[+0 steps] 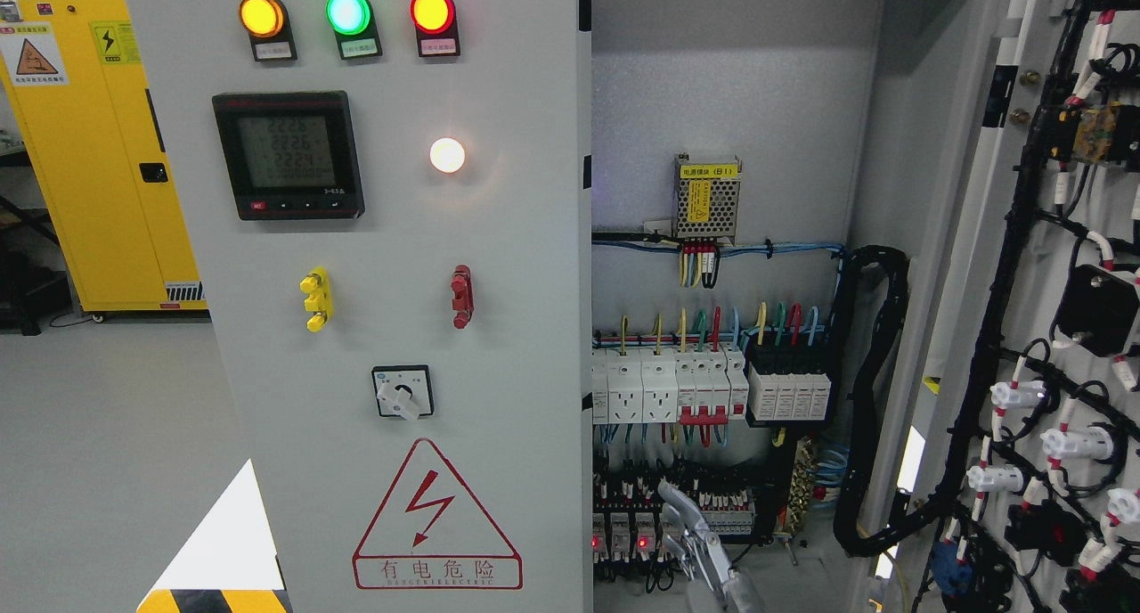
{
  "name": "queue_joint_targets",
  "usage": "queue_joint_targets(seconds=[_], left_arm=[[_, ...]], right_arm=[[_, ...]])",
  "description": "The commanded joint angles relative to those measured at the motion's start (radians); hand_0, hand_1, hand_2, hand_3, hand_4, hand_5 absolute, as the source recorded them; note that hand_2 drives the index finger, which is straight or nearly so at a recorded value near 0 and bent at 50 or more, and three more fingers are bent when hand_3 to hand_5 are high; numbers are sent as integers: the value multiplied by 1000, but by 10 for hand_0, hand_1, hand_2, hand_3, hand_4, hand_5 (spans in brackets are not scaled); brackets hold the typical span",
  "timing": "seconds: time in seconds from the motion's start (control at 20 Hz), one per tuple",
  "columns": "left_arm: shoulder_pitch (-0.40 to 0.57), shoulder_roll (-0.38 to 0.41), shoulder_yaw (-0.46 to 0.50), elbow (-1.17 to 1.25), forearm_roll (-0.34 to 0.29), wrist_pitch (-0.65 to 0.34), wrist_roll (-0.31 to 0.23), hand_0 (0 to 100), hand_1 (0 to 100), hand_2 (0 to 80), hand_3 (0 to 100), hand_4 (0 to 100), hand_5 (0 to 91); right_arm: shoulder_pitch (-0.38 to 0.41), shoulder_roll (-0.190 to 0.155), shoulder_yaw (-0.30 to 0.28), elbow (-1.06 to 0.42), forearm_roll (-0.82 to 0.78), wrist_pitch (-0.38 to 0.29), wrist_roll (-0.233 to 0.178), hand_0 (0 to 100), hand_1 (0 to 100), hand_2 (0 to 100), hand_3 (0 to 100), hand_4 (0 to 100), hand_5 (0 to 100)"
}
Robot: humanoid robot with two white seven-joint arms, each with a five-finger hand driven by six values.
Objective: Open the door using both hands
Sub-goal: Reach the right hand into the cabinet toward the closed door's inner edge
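The grey left door [499, 239] of the electrical cabinet is closed; it carries four lit lamps, a meter [288, 155] and a rotary switch [403, 392]. The right door [980, 194] is swung wide open at the picture's right, its inner face covered with black cable bundles. Between them the cabinet interior [730, 96] is exposed. My right hand [690, 528] rises from the bottom edge just right of the middle. Its silver fingers are stretched up and left in front of the lower terminal rows, holding nothing and touching neither door. The left hand does not show.
Inside the cabinet are a row of white breakers [668, 386], a small power supply [706, 199] and a thick black cable loop [877, 399]. A yellow storage cabinet [98, 150] stands on the grey floor at the far left. A red warning triangle [436, 515] marks the closed door.
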Motion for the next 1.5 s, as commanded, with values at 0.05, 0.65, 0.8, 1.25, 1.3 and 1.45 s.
queue_joint_targets(seconds=[0.05, 0.65, 0.8, 1.25, 1.3, 1.45], left_arm=[[-29, -4, 1, -21, -1, 1, -1, 0, 0, 0, 112, 0, 0], [-29, -10, 1, -15, -1, -1, -1, 0, 0, 0, 97, 0, 0], [-29, -10, 2, -15, 1, -1, -1, 0, 0, 0, 94, 0, 0], [-29, -10, 2, -15, 1, -1, -1, 0, 0, 0, 85, 0, 0], [-29, -10, 2, -15, 1, -1, -1, 0, 0, 0, 85, 0, 0], [-29, -11, 1, -15, 1, -1, -1, 0, 0, 0, 86, 0, 0]], right_arm=[[-208, 80, -82, 169, 31, 28, 4, 220, 48, 0, 0, 0, 0], [-383, 68, -119, 373, -78, 48, 12, 220, 51, 0, 0, 0, 0], [-415, 65, -141, 414, -78, 48, 88, 220, 51, 0, 0, 0, 0], [-469, 51, -168, 482, -81, 72, 127, 220, 59, 0, 0, 0, 0], [-472, 48, -171, 482, -99, 75, 136, 220, 59, 0, 0, 0, 0], [-485, 45, -164, 477, -193, 94, 150, 220, 59, 0, 0, 0, 0]])
